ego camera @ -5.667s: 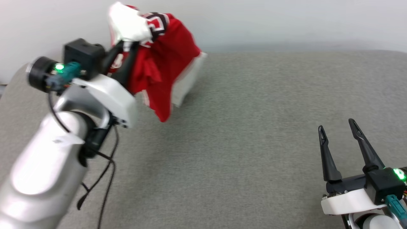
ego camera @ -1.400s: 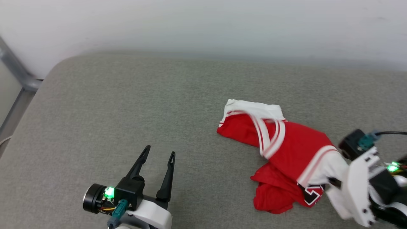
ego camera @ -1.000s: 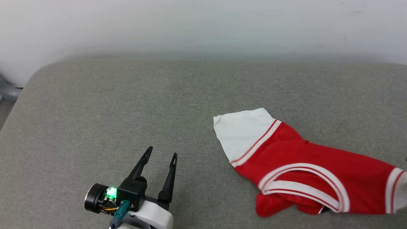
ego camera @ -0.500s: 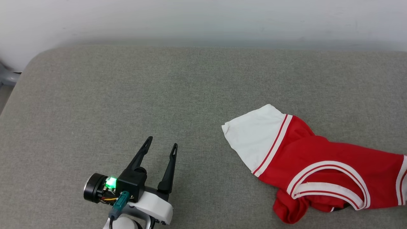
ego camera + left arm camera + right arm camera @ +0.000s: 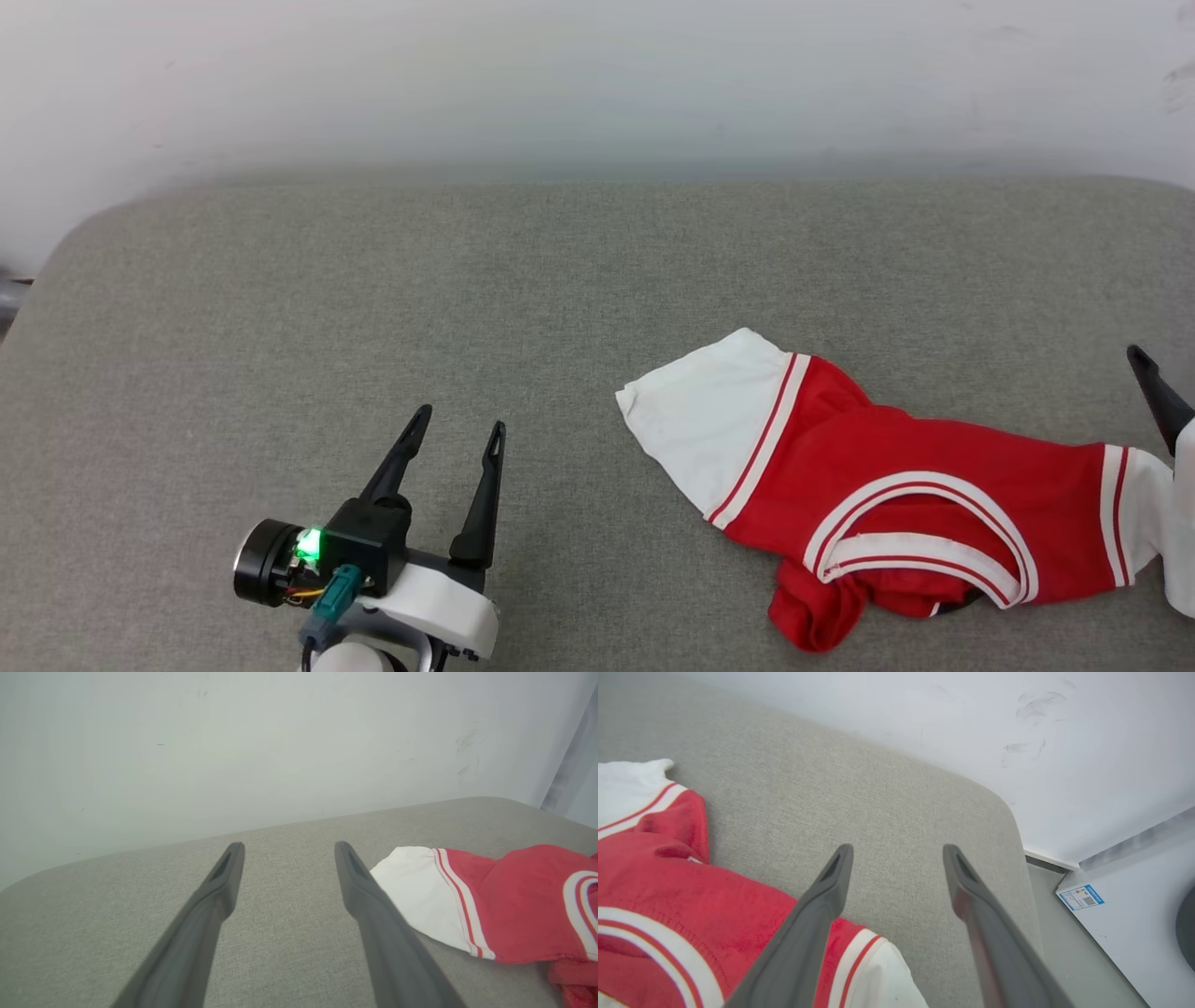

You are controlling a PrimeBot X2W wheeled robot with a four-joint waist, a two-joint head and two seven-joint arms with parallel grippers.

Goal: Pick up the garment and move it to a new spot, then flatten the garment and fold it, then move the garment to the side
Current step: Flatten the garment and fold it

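Open cushion lies left of the garment; a wall backs it

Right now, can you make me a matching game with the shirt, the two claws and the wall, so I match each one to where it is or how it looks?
Things:
1. shirt
2. left claw
3. right claw
4. wall

Clues:
A. open, by the sleeve on the robot's right
B. plain white, behind the grey cushion
C. red and white, lying loose on the cushion, not held
D. open above bare cushion, apart from the shirt

Right pairs: 1-C, 2-D, 3-A, 4-B.
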